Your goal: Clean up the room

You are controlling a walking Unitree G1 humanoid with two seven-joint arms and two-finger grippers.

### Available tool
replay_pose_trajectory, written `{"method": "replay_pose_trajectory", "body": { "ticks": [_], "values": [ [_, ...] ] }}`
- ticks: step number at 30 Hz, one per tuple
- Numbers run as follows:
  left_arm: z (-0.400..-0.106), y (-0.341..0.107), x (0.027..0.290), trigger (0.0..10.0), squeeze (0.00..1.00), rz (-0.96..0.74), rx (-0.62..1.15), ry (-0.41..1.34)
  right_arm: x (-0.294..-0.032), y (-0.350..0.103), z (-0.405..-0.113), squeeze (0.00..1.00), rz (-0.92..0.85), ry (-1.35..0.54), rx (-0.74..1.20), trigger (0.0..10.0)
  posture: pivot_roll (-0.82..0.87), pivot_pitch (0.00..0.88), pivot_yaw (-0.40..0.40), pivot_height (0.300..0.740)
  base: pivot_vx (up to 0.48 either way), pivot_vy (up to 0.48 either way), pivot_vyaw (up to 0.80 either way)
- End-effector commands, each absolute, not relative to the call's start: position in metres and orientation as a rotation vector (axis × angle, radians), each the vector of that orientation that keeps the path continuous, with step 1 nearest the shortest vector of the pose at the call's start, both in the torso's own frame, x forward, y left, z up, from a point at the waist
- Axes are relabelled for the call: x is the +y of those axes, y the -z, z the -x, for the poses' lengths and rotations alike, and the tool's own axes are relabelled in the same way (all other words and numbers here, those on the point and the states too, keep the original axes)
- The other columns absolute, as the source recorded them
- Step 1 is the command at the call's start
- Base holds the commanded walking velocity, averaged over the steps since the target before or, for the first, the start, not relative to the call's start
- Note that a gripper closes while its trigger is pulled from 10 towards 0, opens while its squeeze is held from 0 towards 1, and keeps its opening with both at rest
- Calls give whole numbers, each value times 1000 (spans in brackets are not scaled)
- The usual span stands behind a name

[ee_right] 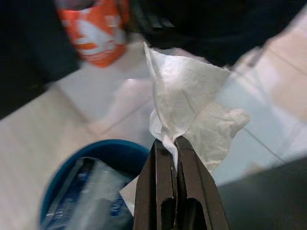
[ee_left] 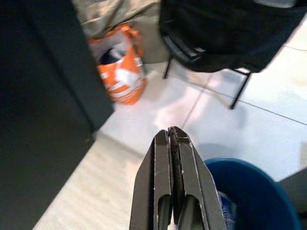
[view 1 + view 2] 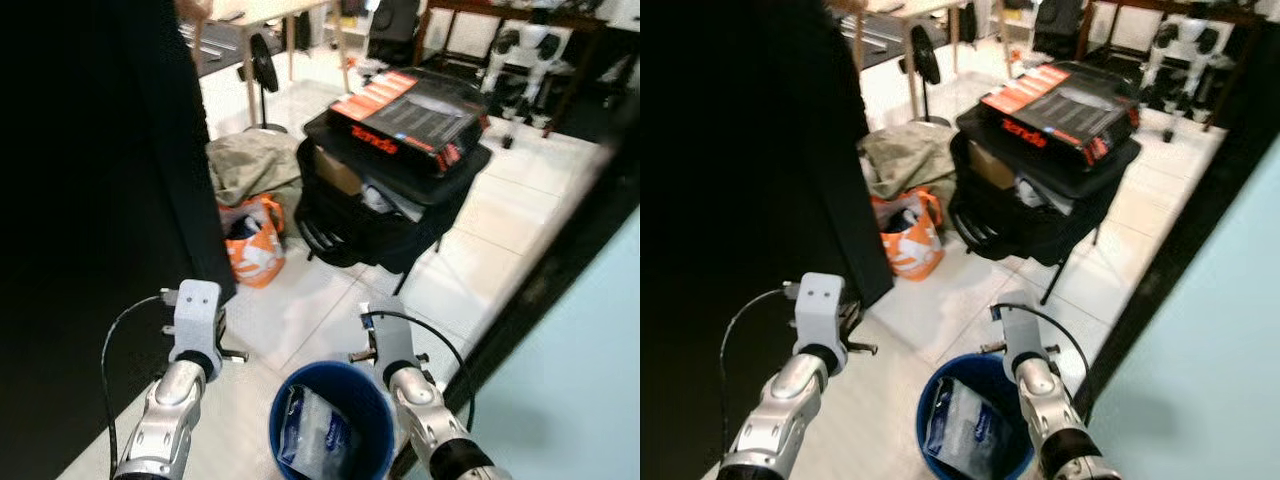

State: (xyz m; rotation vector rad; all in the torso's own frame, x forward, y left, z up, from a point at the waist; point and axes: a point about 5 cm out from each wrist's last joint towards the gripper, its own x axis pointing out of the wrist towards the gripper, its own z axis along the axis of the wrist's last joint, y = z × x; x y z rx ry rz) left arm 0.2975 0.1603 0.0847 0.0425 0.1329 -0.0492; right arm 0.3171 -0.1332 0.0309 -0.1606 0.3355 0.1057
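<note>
A crumpled tissue [image 1: 192, 103] was clamped by the right gripper [image 1: 173, 141] above the blue bin [image 1: 103, 151] (hidden from the head views); the left gripper [image 2: 172, 136] was closed, empty.

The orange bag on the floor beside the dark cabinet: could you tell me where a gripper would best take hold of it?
Probably by the handle loops at the top of the orange bag, coming down from above. It stands upright with its mouth open, so the loops are on top, while its soft sides offer little to pinch.

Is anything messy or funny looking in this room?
Yes. A red-and-black box sits crooked atop an overstuffed black bag on a chair. An orange bag and rumpled cloth lie on the floor. The right gripper pinches a crumpled tissue beside the blue bin.
</note>
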Motion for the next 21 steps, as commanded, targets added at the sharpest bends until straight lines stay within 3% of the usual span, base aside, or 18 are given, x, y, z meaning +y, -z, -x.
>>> {"method": "replay_pose_trajectory", "body": {
  "ticks": [1, 8, 11, 16, 21],
  "values": [
    [-295, -79, 164, 10000, 0, -47, 165, 40, -129, -26, -314, 0, 142, -116, 367, 10000, 90, 102, -21, 740, 0, 0, 0],
    [-293, -74, 162, 10000, 0, -109, 193, 134, -126, -24, -314, 0, 156, -147, 393, 10000, 92, 104, -27, 740, 0, 0, 0],
    [-288, -63, 155, 10000, 0, -303, 254, 358, -121, -8, -307, 0, 304, -262, 528, 10000, 89, 110, -29, 740, 0, 0, 0],
    [-285, -53, 149, 10000, 0, -491, 278, 530, -117, -2, -305, 0, 436, -353, 588, 10000, 86, 128, -35, 740, 0, 0, 0],
    [-283, -50, 146, 10000, 0, -563, 280, 592, -113, -3, -306, 0, 478, -390, 598, 10000, 87, 134, -39, 740, 0, 0, 0]
  ]
}}
